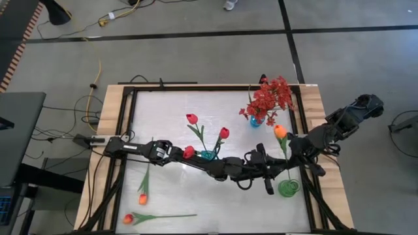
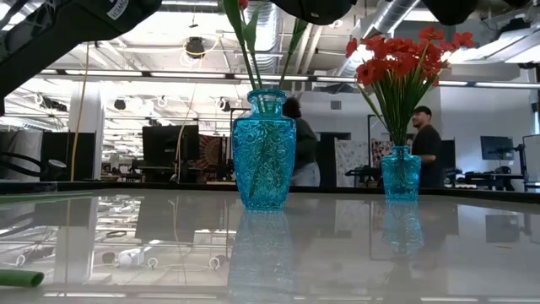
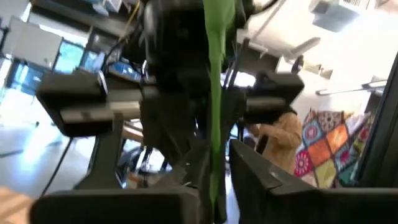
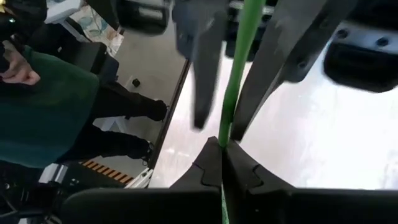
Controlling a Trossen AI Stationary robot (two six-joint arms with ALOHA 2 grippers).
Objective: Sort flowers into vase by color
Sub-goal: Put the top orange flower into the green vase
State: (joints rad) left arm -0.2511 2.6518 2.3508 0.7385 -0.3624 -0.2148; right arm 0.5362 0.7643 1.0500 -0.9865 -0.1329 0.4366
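Right gripper clamped tight on a thin green stem, pinching it low between the tips. Left gripper close against the right one, set around the same stem from the other side; no telling whether clamped or loosened. Both arms meeting right of the table's centre, reaching in from opposite sides.

On top of that stem, an orange tulip, upright and in the air, its lower end hanging near the green vase by the table's right front. Looks like a hand-over, or a shared guiding of the stem toward that vase; not yet seated in it, so far as can be judged.

Risks from here:
- Bent or kinked stem, if both grips hold while either arm moves; thin wire-and-plastic, little give.
- Tulip swinging or tipping off line, if one grip lets go with the heavy bud high above the other's pinch point.
- Stem end missing the narrow mouth and catching the rim, tipping or shoving the green vase, probably light.
- Collision between the two wrists, so tightly packed here.

Further out: a blue vase with red tulips at mid-table, just beside the left arm's forearm, at risk of a knock on any sweep back. Another blue vase with the red spray behind, near the tulip. Two more orange tulips lying at the left front, close together, waiting
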